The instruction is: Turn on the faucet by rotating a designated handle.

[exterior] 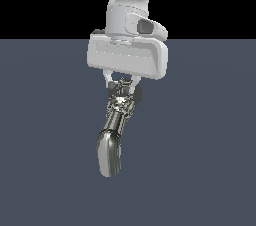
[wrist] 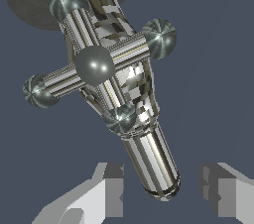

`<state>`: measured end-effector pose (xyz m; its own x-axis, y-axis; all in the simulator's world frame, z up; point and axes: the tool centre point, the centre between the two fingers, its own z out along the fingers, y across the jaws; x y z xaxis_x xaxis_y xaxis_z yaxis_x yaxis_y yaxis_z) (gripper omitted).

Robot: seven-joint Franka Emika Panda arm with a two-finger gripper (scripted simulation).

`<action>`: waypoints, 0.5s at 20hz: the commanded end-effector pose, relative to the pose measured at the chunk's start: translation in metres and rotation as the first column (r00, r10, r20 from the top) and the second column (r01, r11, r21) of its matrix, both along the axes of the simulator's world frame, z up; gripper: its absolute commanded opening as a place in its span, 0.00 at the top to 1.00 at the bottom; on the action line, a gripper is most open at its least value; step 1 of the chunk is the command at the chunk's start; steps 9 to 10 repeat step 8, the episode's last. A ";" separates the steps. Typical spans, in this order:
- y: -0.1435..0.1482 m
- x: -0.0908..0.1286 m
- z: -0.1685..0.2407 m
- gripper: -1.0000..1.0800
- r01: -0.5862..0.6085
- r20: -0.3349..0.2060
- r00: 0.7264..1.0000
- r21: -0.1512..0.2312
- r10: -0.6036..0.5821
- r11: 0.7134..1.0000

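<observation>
no readable text, no labels, no brand marks, no numbers or signs in either view

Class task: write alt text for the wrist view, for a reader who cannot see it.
A shiny chrome cross-shaped handle with four ball-tipped arms fills the frame, capping a thick chrome tubular faucet over a flat dark grey-blue floor. The open white gripper has one finger on each side of the tube's rounded end, neither visibly touching it.
</observation>
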<state>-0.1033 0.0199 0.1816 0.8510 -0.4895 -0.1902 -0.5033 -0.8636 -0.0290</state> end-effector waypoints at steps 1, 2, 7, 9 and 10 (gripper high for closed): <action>-0.068 0.042 -0.015 0.15 0.107 0.038 0.994 -0.041 -0.106 0.993; -0.094 0.034 -0.003 0.15 0.172 0.064 0.984 -0.053 -0.169 0.984; -0.155 0.067 -0.004 0.05 0.207 0.155 0.971 -0.175 -0.180 0.963; -0.149 0.073 -0.005 0.23 0.153 0.162 0.979 -0.181 -0.124 0.972; -0.149 0.073 -0.005 0.23 0.153 0.162 0.979 -0.181 -0.124 0.972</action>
